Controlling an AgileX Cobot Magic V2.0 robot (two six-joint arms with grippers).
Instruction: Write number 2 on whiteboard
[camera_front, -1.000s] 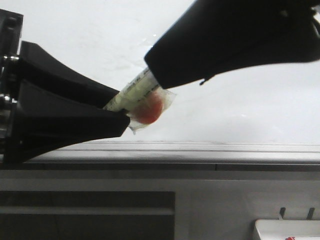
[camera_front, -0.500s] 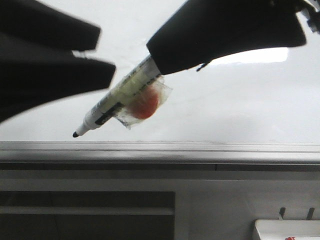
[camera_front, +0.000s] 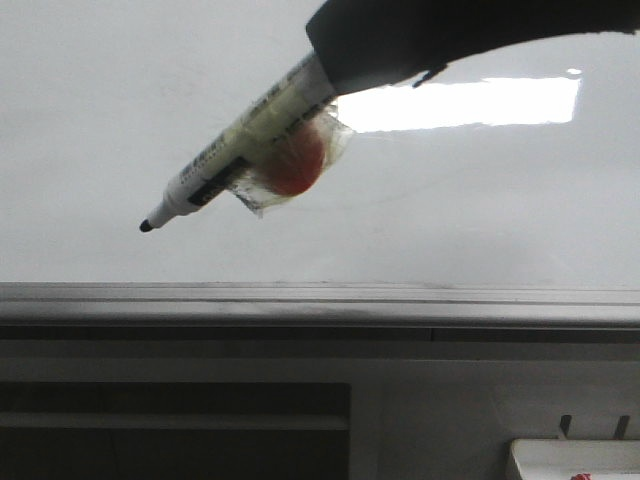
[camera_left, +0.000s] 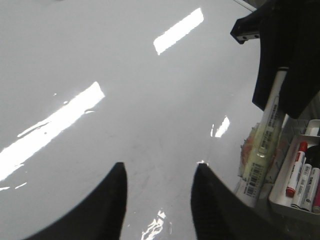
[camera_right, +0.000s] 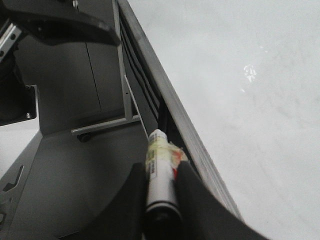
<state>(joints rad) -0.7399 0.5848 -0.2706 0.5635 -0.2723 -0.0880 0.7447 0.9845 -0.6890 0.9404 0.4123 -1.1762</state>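
Glossy white, the whiteboard (camera_front: 120, 120) carries no number 2 yet. Your right gripper (camera_right: 161, 200) pinches the marker (camera_front: 235, 150) by its rear, angling the uncapped tip down-left, away from the surface. Your left gripper (camera_left: 157, 202) hangs spread, empty, clear of the writing area.

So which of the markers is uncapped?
The one gripped by the right gripper: the held marker shows a bare black tip; the tray markers look capped.

Matte black curved fingers (camera_left: 112, 207) on left gripper (camera_left: 157, 205); right gripper (camera_right: 160, 200) same, smooth, no markings visible.
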